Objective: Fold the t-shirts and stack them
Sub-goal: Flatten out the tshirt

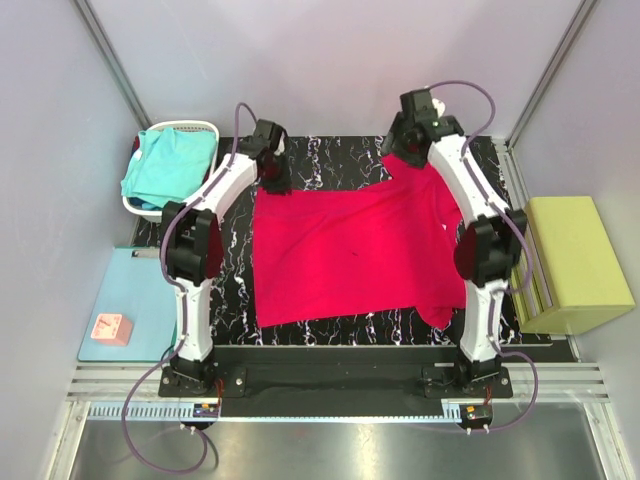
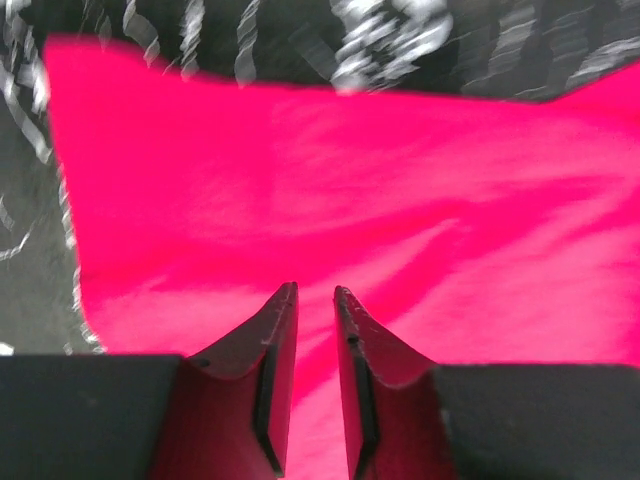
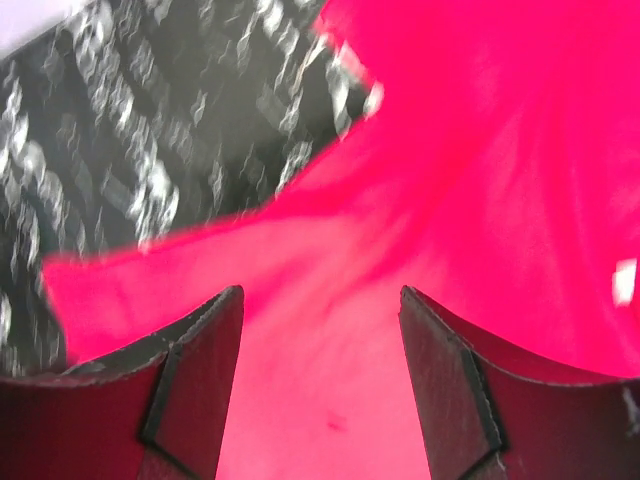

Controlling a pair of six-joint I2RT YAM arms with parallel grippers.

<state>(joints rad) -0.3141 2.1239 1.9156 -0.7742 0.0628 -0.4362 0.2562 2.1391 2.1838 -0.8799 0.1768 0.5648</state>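
Wrist views show empty fingers above the red shirt (image 1: pixel 350 250): left gripper (image 2: pixel 315 290) slightly parted, right gripper (image 3: pixel 320 292) wide apart. All three views show this shirt spread on the table (image 1: pixel 330 160), and only the top view shows the turquoise shirt (image 1: pixel 168 165) in the basket (image 1: pixel 200 127).

One red t-shirt (image 1: pixel 350 250), one turquoise t-shirt (image 1: pixel 170 165), one basket (image 1: pixel 190 127).

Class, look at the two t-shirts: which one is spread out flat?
The crimson-red t-shirt, laid open on the dark marbled table. The turquoise t-shirt sits bunched in the white basket at the left.
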